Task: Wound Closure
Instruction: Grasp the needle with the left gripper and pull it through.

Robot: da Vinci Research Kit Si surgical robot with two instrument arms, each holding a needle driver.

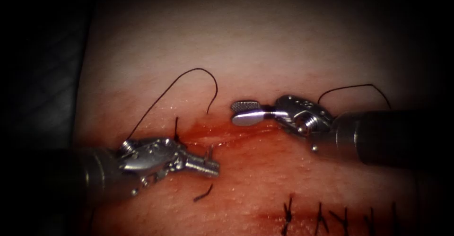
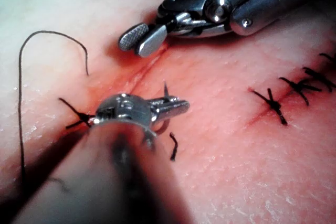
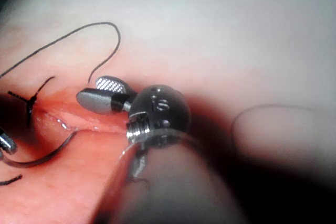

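My left tool [image 1: 213, 167] comes in from the lower left, jaws shut on the curved needle [image 1: 209, 152]. A short piece of needle sticks up above the jaws [image 2: 165, 90]. In the right wrist view the needle's arc [image 3: 44, 157] runs from that tool to the lip of the cut [image 1: 236, 134]; I cannot tell whether its end is in the tissue [image 1: 265, 37]. My right tool [image 1: 239, 113] hovers over the cut's right part with its jaws open and empty [image 2: 134, 40] [image 3: 94, 92]. Black thread [image 1: 189, 71] loops above the cut.
A tied stitch [image 1: 176, 131] stands at the cut's left end. A short cut thread end [image 1: 203, 194] lies below my left tool. Several finished stitches [image 1: 287, 212] close another cut at the lower right. Another thread loop [image 1: 354, 85] arches over my right tool's wrist. Red fluid wets the cut.
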